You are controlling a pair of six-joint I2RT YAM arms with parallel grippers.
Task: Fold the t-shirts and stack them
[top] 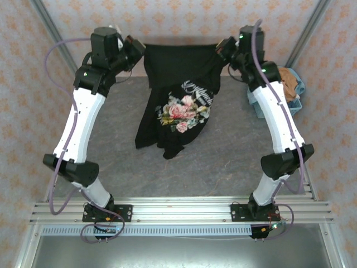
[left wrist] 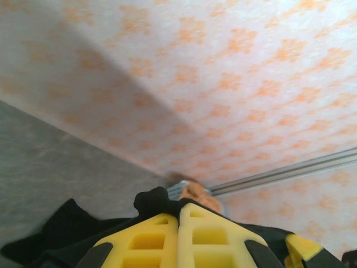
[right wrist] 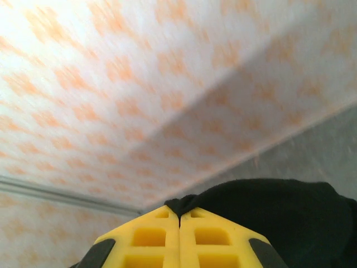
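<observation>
We see a black t-shirt [top: 177,70] bearing a pink-rose floral print [top: 182,110] and white lettering [top: 198,92]. The desk [top: 228,151] is mottled grey. The walls [top: 184,19] are cream with a repeating orange motif. The basket [top: 297,106] is light blue, the cloth [top: 288,80] in it tan. The left hand [left wrist: 178,219] and the right hand [right wrist: 179,218] are yellow; the arms [top: 83,123] are white and black.

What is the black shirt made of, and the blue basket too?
The shirt looks like soft, matte cloth, maybe cotton: it hangs limp and crumples where it meets the table. The basket looks like stiff light-blue plastic, since it keeps a boxy shape, but little of it shows, so I'm less sure.
</observation>
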